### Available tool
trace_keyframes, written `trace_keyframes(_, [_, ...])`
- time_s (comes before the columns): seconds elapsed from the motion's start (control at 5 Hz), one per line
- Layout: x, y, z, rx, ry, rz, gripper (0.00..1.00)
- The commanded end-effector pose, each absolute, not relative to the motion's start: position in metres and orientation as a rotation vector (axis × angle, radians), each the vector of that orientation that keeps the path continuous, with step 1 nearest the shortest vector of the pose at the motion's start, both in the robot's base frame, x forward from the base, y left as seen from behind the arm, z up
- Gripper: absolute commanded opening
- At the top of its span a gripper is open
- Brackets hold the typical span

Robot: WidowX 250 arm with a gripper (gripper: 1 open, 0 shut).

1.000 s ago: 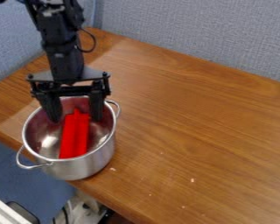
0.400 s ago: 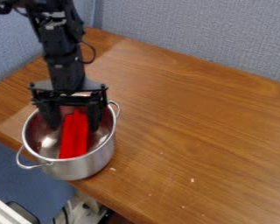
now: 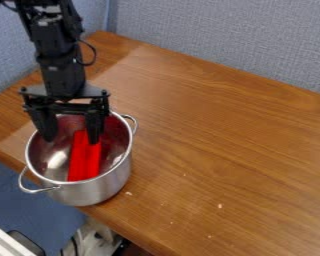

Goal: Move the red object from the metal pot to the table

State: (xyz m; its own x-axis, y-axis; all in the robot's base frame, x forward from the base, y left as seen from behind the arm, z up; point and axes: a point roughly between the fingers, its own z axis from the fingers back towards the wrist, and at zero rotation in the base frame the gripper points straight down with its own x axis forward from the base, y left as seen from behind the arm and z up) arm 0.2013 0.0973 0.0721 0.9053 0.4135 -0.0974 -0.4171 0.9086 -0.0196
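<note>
Stainless steel, shiny and round, the one metal pot point(image 3: 77, 160) is seen at the table's point(image 3: 216, 120) near-left edge, part overhanging. One red object point(image 3: 85, 156), a flat-faced elongated block, is leaned inside it. One black gripper point(image 3: 69, 127) is held over the rim, jaws spread wide, gripping nothing. Bare wood-grain is left from 12 to 4 o'clock.
</note>
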Motion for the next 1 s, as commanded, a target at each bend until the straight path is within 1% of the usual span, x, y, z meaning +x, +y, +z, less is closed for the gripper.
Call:
trace_keyframes(0.0, [0.204,0.093,0.083,-0.019,0.032,0.433,1.0])
trace_keyframes(0.2, [0.201,0.083,0.08,-0.032,0.038,0.427,1.0])
trace_keyframes(0.4, [0.198,0.07,0.074,-0.019,0.037,0.419,1.0])
trace_keyframes(0.6, [0.197,0.077,0.059,-0.002,0.031,0.448,1.0])
trace_keyframes(0.8, [0.196,0.083,0.055,0.0,0.028,0.474,1.0])
